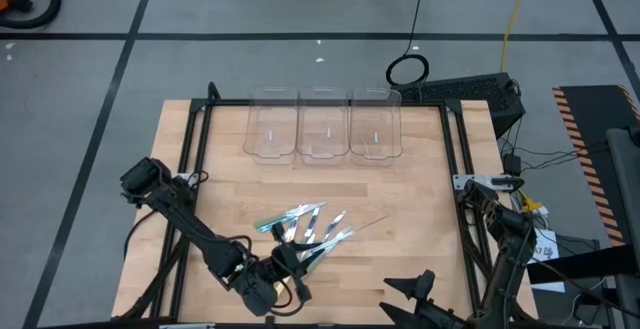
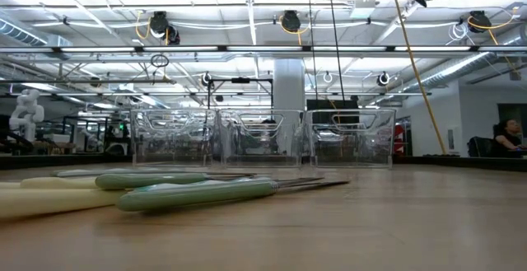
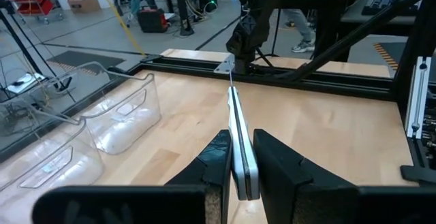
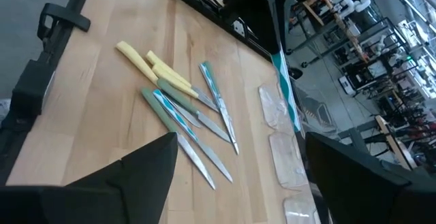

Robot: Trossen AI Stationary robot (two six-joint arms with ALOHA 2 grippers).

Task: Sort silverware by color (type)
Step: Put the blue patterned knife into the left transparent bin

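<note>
– Wood table point(image 1: 420, 169), how is the silverware point(image 1: 310, 227) placed on it?
– It is piled loosely near the middle of the table, a little toward the near edge. Yellow handles point(image 4: 139, 59), green handles point(image 4: 162, 89) and blue handles point(image 4: 210, 81) are seen mixed and overlapping, with the silvery heads fanned out.

– Where is the left gripper point(image 1: 292, 267) found?
– It is found at the near-left side, raised high above the table. Its fingers point(image 3: 279, 169) are closed down to a narrow gap, and one slim utensil point(image 3: 235, 115) is pinched between them. The piece is held level, pointing toward the table's right side. The handle colour cannot be told for sure, since it is read as pale grey-blue only.

– And the right gripper point(image 1: 410, 287)?
– It is parked at the near-right edge, well apart from the pile. Its fingers point(image 4: 146, 176) are spread wide and nothing is held.

– Are the bins point(image 1: 323, 124) filled?
– Three clear bins are lined up side by side at the far middle. No silverware is seen in them.
</note>
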